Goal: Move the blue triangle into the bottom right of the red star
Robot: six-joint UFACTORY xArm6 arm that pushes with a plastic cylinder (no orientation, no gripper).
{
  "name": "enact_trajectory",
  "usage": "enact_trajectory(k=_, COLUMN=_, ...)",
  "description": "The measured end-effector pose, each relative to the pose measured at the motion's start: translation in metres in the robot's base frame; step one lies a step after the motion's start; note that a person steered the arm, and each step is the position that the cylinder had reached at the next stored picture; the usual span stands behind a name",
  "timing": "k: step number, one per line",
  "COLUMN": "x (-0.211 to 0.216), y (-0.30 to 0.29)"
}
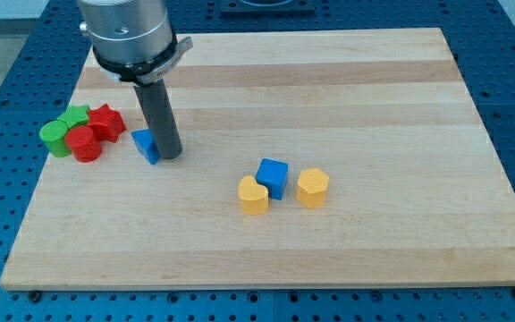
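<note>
A: What is hidden or cut off?

B: My upper body runs out of the view's top; only the grey housing and the dark rod show. I carry no gripper, so no released or clenched state exists to log. My tip (pixel 169 156) stands on the desk (pixel 347 89), touching the right side of the blue triangle (pixel 146 145), and the rod covers that block's right edge. The green star (pixel 76 115) is partly behind the red star (pixel 105 121) and the red cylinder (pixel 85 143); its shape is hard to confirm.

A: Where is the task's block?

B: The blue triangle lies just to the lower right of the red star, a narrow gap between them. The green cylinder (pixel 55 138) touches the red cylinder near the desk's left edge.

A: Open room?

B: A second cluster sits near the centre: yellow heart (pixel 253 195), blue cube (pixel 273 177), yellow hexagon (pixel 312 187), close together. The view's right half and top strip lie open. The left cluster sits close to the left edge.
</note>
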State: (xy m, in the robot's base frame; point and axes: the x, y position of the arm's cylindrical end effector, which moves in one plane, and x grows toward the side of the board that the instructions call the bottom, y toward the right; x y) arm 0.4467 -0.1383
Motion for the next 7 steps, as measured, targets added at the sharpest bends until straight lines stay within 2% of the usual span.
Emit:
enact_trajectory(k=5, x=0.0, y=-0.052)
enact_trajectory(k=6, x=0.01, y=-0.038)
enact_trajectory(k=7, x=0.021, y=0.026)
